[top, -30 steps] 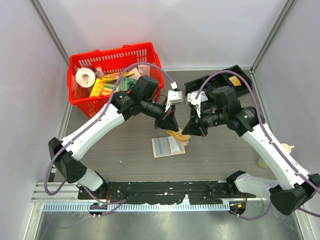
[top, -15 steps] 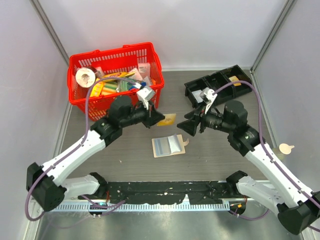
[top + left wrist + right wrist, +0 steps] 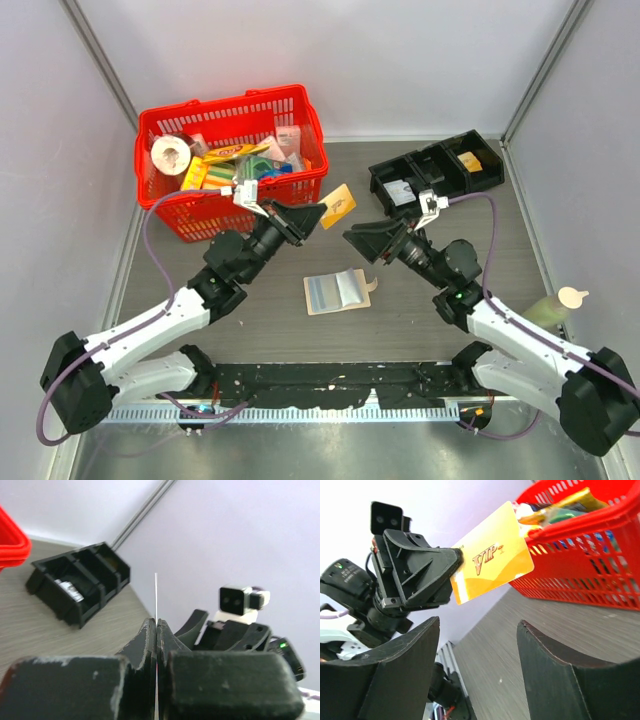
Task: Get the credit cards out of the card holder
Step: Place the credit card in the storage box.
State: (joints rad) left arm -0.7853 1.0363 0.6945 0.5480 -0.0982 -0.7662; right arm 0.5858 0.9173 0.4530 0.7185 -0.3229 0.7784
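The card holder [image 3: 338, 291] lies open on the table, tan with pale blue-grey sleeves, and nothing touches it. My left gripper [image 3: 312, 216] is raised above and behind it, shut on a yellow-orange credit card [image 3: 337, 206]. The left wrist view shows that credit card [image 3: 156, 592] edge-on, pinched at the left gripper [image 3: 157, 625]. In the right wrist view the credit card [image 3: 492, 555] sticks out of the left gripper [image 3: 451, 562], with "VIP" printed on it. My right gripper [image 3: 362, 240] faces it from the right, open and holding nothing, and the right wrist view frames the left gripper and the card.
A red basket [image 3: 165, 215] full of packets stands at the back left, just behind the left gripper. A black three-part tray [image 3: 435, 172] sits at the back right. A pale bottle [image 3: 553, 306] lies near the right wall.
Both grippers have lifted away from the card holder. The right gripper has opened and moved toward the back. The left one has carried the card up toward the basket.
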